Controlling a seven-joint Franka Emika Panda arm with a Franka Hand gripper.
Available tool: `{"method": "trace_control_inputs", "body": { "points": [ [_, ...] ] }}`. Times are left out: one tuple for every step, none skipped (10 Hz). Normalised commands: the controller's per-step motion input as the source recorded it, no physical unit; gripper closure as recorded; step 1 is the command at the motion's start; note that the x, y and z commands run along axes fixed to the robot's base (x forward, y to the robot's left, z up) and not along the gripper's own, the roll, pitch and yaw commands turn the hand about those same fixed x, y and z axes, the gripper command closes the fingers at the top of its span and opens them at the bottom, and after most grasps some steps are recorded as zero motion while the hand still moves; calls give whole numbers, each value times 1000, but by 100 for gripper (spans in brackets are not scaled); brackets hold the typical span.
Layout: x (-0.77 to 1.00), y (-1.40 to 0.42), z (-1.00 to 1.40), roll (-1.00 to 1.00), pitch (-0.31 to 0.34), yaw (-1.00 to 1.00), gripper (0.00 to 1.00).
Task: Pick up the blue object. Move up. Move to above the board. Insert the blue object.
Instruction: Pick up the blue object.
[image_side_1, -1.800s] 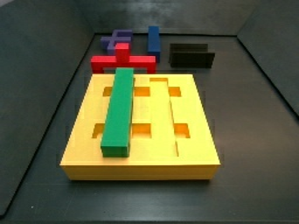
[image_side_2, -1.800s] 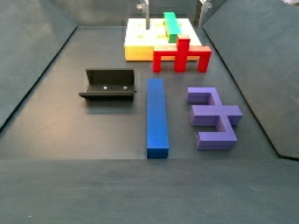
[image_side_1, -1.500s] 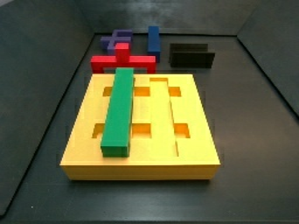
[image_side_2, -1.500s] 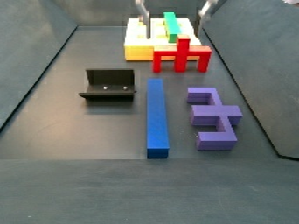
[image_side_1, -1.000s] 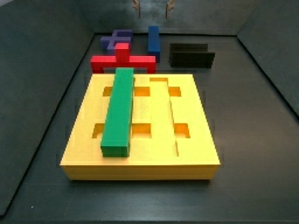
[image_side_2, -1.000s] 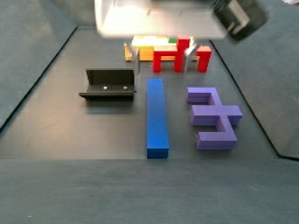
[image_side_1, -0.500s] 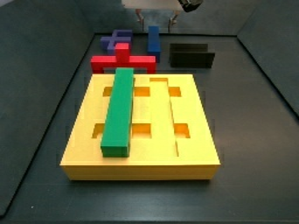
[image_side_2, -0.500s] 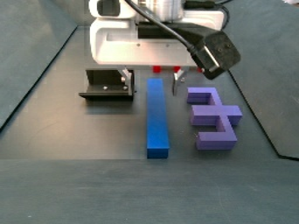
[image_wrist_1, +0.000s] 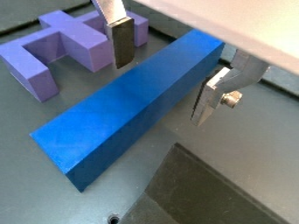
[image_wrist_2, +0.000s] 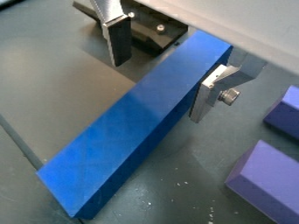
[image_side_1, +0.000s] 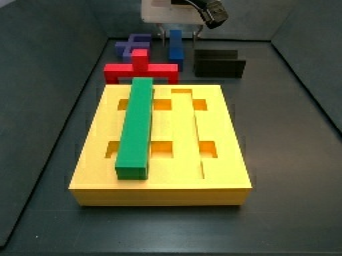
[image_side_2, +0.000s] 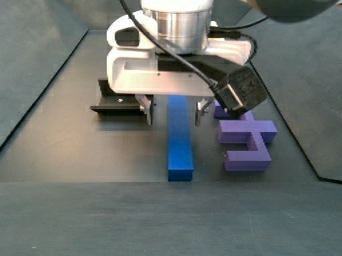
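The pick-up is under way: the silver two-finger gripper (image_wrist_1: 163, 70) straddles the long blue rectangular bar (image_wrist_1: 128, 105) with jaws wide, unclosed, and next must squeeze it.

Lab test enclosure (gripper (image_side_2: 174, 108) overhead)

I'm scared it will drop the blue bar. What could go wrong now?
The gripper is open, with one finger on each side of the blue bar, not squeezing yet. It seems to grab near the middle, but the long bar might still tip when lifted. The purple block and the fixture sit close beside the bar, so a finger could bump one. On the board, the green bar fills one groove already.
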Motion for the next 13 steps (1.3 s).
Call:
{"method": "trace_control_inputs", "body": {
  "points": [
    [-43, 11, -111, -16, -54, 0, 0],
    [0, 0, 0, -6, -4, 0, 0],
    [0, 0, 0, 0, 0, 0, 0],
    [0, 0, 0, 0, 0, 0, 100],
    [0, 0, 0, 0, 0, 0, 100],
    [0, 0, 0, 0, 0, 0, 100],
    [0, 0, 0, 0, 0, 0, 100],
    [0, 0, 0, 0, 0, 0, 100],
    [0, 0, 0, 0, 0, 0, 100],
    [0, 0, 0, 0, 0, 0, 100],
    [0, 0, 0, 0, 0, 0, 100],
    [0, 0, 0, 0, 0, 0, 100],
    [0, 0, 0, 0, 0, 0, 100]
  ]
}}
